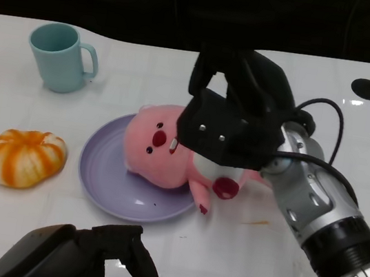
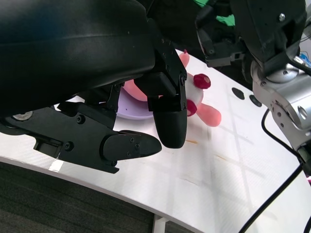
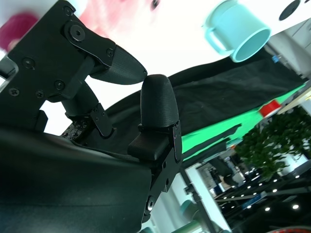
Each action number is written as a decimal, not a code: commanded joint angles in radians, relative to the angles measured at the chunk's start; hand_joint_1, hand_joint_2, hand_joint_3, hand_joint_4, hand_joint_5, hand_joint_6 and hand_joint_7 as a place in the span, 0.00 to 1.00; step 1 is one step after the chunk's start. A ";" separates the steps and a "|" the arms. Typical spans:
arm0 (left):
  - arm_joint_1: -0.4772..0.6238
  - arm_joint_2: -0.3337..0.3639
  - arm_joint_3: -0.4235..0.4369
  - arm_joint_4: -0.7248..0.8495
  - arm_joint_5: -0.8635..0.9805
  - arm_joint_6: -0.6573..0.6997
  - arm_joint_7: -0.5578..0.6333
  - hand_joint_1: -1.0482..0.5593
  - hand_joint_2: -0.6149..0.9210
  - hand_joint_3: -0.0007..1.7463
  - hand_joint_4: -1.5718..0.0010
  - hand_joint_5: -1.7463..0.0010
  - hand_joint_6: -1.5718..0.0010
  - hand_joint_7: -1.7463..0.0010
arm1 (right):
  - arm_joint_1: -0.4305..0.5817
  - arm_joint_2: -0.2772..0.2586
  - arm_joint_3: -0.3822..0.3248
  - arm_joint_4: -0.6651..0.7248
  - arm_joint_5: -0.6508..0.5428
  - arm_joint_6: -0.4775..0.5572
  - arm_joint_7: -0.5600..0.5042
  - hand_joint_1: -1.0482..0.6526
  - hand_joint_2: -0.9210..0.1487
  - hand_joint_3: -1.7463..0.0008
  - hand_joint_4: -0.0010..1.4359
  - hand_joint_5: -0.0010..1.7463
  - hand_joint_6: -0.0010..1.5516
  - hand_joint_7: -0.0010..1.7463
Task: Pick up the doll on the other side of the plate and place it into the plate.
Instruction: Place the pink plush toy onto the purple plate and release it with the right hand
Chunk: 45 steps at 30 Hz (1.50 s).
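Above the plate, the right hand hovers over the doll, fingers closed and holding nothing. Doll lies head on the plate, legs trailing over the rim onto the table. Risk: a lowering or sweeping hand could catch the overhanging legs and drag the doll off. Left hand hovers at the near edge, fingers closed, empty. Cup and pumpkin stand well apart.

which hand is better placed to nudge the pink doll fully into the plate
Right. The right hand hovers directly over the pink plush doll, whose legs overhang the purple plate; the left hand hovers at the table's near edge.
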 commanded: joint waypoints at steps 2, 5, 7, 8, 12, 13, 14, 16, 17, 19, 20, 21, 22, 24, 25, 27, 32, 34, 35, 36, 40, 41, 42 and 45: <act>0.001 0.002 -0.003 -0.007 0.013 0.003 0.007 0.51 1.00 0.23 0.63 0.01 0.58 0.40 | -0.021 0.023 0.022 0.021 -0.013 -0.007 -0.012 0.49 0.61 0.17 0.70 1.00 0.51 1.00; -0.001 0.000 -0.003 -0.005 0.013 -0.001 0.008 0.51 1.00 0.23 0.63 0.01 0.58 0.40 | -0.019 0.036 0.029 0.027 -0.018 -0.003 -0.011 0.49 0.62 0.15 0.70 1.00 0.51 1.00; -0.002 -0.001 -0.001 -0.002 0.011 -0.005 0.008 0.51 1.00 0.23 0.62 0.01 0.57 0.40 | -0.017 0.041 0.033 0.028 -0.021 -0.005 -0.010 0.49 0.64 0.15 0.70 1.00 0.52 1.00; -0.002 -0.001 -0.001 -0.001 0.010 -0.007 0.008 0.51 1.00 0.23 0.62 0.01 0.57 0.40 | -0.016 0.043 0.033 0.028 -0.019 -0.006 -0.008 0.49 0.64 0.15 0.70 1.00 0.52 1.00; -0.003 0.000 0.001 0.002 0.009 -0.008 0.006 0.51 1.00 0.23 0.62 0.01 0.58 0.41 | -0.011 0.048 0.040 0.027 -0.024 -0.016 -0.015 0.50 0.63 0.14 0.71 1.00 0.51 1.00; -0.003 0.001 0.001 0.002 0.010 -0.007 0.005 0.51 1.00 0.23 0.62 0.01 0.58 0.41 | -0.010 0.048 0.041 0.026 -0.025 -0.015 -0.015 0.50 0.64 0.14 0.71 1.00 0.51 1.00; -0.003 0.001 0.001 0.002 0.011 -0.007 0.005 0.51 1.00 0.23 0.62 0.01 0.57 0.41 | -0.010 0.048 0.042 0.025 -0.025 -0.014 -0.015 0.51 0.64 0.14 0.70 1.00 0.51 1.00; -0.004 0.001 0.000 0.001 0.011 -0.003 0.004 0.51 1.00 0.23 0.62 0.01 0.57 0.41 | -0.008 0.045 0.044 0.020 -0.026 -0.006 -0.008 0.52 0.64 0.13 0.70 1.00 0.51 1.00; -0.004 0.001 0.000 0.000 0.012 -0.002 0.003 0.51 1.00 0.23 0.62 0.01 0.57 0.41 | -0.007 0.043 0.045 0.018 -0.026 -0.005 -0.006 0.51 0.64 0.13 0.69 1.00 0.50 1.00; -0.004 0.001 0.000 -0.001 0.012 -0.001 0.003 0.51 1.00 0.23 0.63 0.02 0.57 0.41 | -0.007 0.039 0.047 0.017 -0.026 -0.006 -0.005 0.51 0.64 0.14 0.69 1.00 0.50 1.00; -0.004 0.001 0.000 -0.001 0.012 -0.001 0.003 0.50 1.00 0.23 0.63 0.02 0.57 0.41 | -0.007 0.039 0.048 0.017 -0.025 -0.007 -0.005 0.51 0.63 0.14 0.69 1.00 0.50 1.00; -0.004 0.001 -0.001 -0.001 0.013 -0.001 0.003 0.50 1.00 0.23 0.63 0.02 0.57 0.41 | -0.003 0.036 0.044 0.010 -0.020 0.002 0.006 0.51 0.63 0.14 0.69 1.00 0.50 1.00; -0.004 0.001 0.000 0.000 0.012 -0.003 0.004 0.50 1.00 0.23 0.62 0.02 0.57 0.41 | 0.001 0.033 0.040 0.001 -0.013 0.009 0.017 0.51 0.63 0.15 0.68 1.00 0.49 0.99; -0.005 0.000 0.000 0.002 0.010 -0.005 0.004 0.51 1.00 0.23 0.62 0.01 0.57 0.41 | 0.008 0.024 0.035 -0.016 -0.006 0.023 0.034 0.52 0.62 0.18 0.65 1.00 0.52 0.86; -0.005 0.000 0.000 0.003 0.009 -0.005 0.004 0.51 1.00 0.23 0.62 0.01 0.57 0.41 | 0.011 0.019 0.034 -0.026 -0.006 0.030 0.040 0.52 0.61 0.23 0.61 1.00 0.54 0.69; -0.009 -0.001 -0.003 0.003 0.011 -0.002 0.003 0.51 1.00 0.23 0.62 0.01 0.57 0.41 | 0.028 0.005 0.020 -0.062 0.009 0.036 0.061 0.51 0.57 0.31 0.56 1.00 0.57 0.49; -0.017 -0.010 -0.012 0.006 0.017 0.006 0.005 0.51 1.00 0.23 0.62 0.01 0.57 0.41 | 0.107 -0.072 -0.017 -0.231 0.045 0.022 0.152 0.49 0.42 0.52 0.59 1.00 0.59 0.34; -0.019 -0.012 -0.014 0.006 0.018 0.007 0.005 0.51 0.99 0.23 0.62 0.01 0.57 0.41 | 0.149 -0.109 -0.036 -0.311 0.071 0.018 0.204 0.48 0.38 0.56 0.60 1.00 0.59 0.33; -0.021 -0.012 -0.016 0.007 0.019 0.009 0.005 0.51 0.99 0.23 0.62 0.01 0.57 0.41 | 0.181 -0.134 -0.053 -0.367 0.096 0.016 0.242 0.48 0.36 0.57 0.58 1.00 0.59 0.34; -0.022 -0.013 -0.017 0.006 0.020 0.011 0.004 0.51 0.99 0.23 0.62 0.01 0.57 0.41 | 0.208 -0.154 -0.067 -0.414 0.117 0.017 0.275 0.48 0.36 0.57 0.57 1.00 0.60 0.34; -0.028 -0.014 -0.021 0.005 0.016 0.021 0.000 0.51 1.00 0.24 0.62 0.00 0.57 0.41 | 0.332 -0.231 -0.138 -0.614 0.262 0.040 0.438 0.50 0.34 0.56 0.50 1.00 0.58 0.35; -0.030 -0.015 -0.022 0.005 0.016 0.022 0.001 0.51 0.99 0.24 0.62 0.00 0.57 0.41 | 0.357 -0.247 -0.151 -0.652 0.289 0.048 0.470 0.49 0.34 0.55 0.48 1.00 0.58 0.36; -0.031 -0.016 -0.022 0.005 0.016 0.023 0.001 0.51 0.99 0.24 0.62 0.00 0.57 0.41 | 0.383 -0.260 -0.165 -0.694 0.319 0.068 0.501 0.50 0.33 0.55 0.47 1.00 0.57 0.36; -0.033 -0.017 -0.024 0.004 0.017 0.030 0.001 0.51 0.99 0.24 0.62 0.00 0.57 0.41 | 0.466 -0.299 -0.204 -0.821 0.395 0.139 0.575 0.50 0.30 0.57 0.47 0.82 0.55 0.37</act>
